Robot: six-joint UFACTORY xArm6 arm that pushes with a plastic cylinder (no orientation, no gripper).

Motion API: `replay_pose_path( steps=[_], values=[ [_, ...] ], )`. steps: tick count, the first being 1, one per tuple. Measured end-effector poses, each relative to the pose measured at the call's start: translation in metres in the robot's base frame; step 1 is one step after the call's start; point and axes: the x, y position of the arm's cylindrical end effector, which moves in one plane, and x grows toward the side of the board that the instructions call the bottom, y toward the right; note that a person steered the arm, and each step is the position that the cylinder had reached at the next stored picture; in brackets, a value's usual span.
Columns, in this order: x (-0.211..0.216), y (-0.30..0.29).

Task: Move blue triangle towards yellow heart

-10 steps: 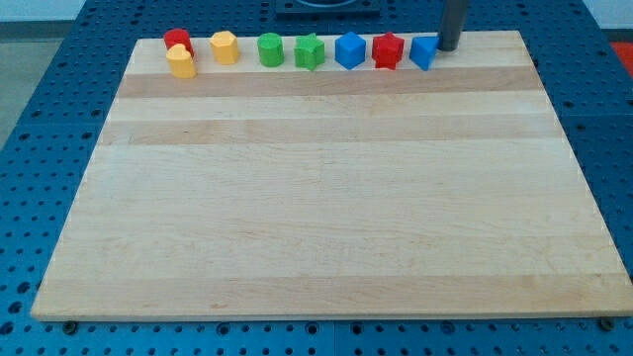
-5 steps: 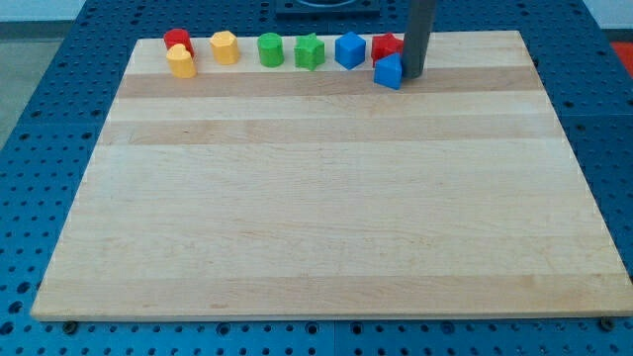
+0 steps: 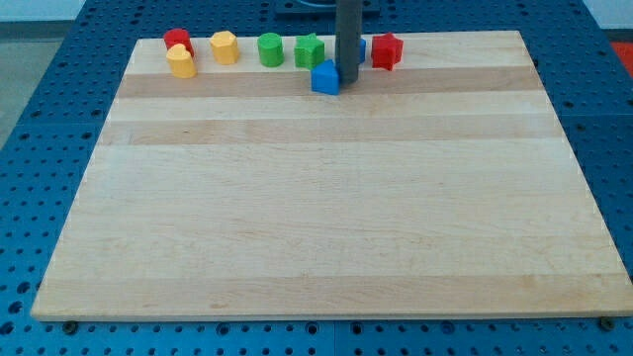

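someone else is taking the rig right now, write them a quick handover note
My tip is down on the board, touching the right side of the blue triangle.
The blue triangle sits just below the top row, under the green star. The yellow heart is at the view's top left, just below the red block.
Done: the triangle has been pushed left from the row's right end, past the red star.
Left: keep pushing it left along the wooden board to the heart.

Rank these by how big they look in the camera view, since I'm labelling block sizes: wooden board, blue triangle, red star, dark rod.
1. Wooden board
2. Dark rod
3. Red star and blue triangle: too alike to rank.
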Motion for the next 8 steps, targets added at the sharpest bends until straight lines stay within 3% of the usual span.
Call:
replay_pose_path(
  steps=[2, 8],
  values=[
    [0.019, -0.051],
    [-0.003, -0.211]
  ],
)
